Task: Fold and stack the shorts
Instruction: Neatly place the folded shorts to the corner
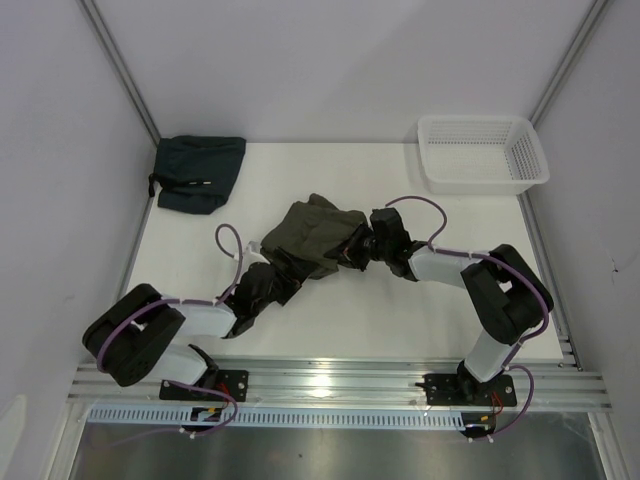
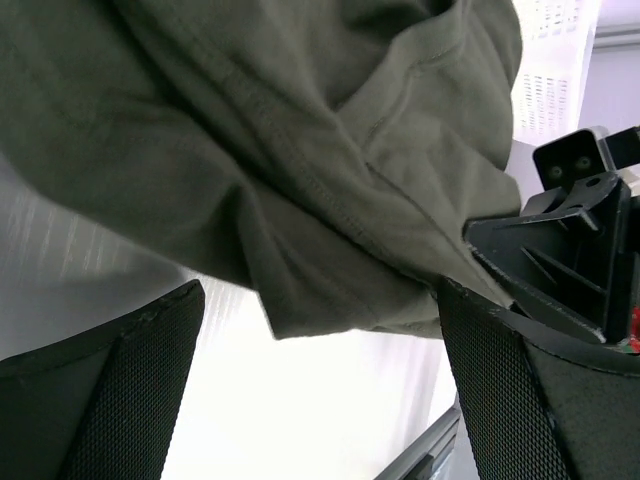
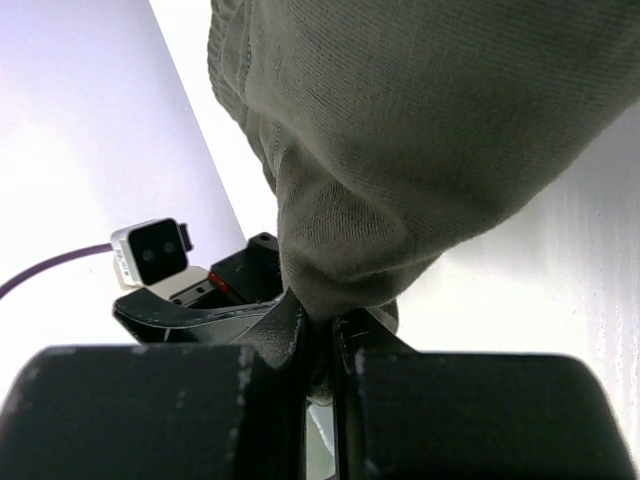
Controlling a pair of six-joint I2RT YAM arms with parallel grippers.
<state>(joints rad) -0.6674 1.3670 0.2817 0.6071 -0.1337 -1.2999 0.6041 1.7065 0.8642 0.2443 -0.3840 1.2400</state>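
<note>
The olive-green shorts (image 1: 315, 235) lie crumpled and partly lifted at the table's middle. My right gripper (image 1: 354, 250) is shut on a fold at their right edge; the right wrist view shows the cloth (image 3: 420, 130) pinched between the closed jaws (image 3: 320, 325). My left gripper (image 1: 274, 279) is at the shorts' lower left edge. In the left wrist view its fingers (image 2: 130, 380) stand wide apart, and the cloth (image 2: 330, 180) hangs just above and ahead of them, not gripped.
A folded dark blue-green garment (image 1: 198, 170) lies at the far left corner. A white mesh basket (image 1: 480, 150) stands at the far right. White walls close in both sides. The aluminium rail (image 1: 330, 380) runs along the near edge.
</note>
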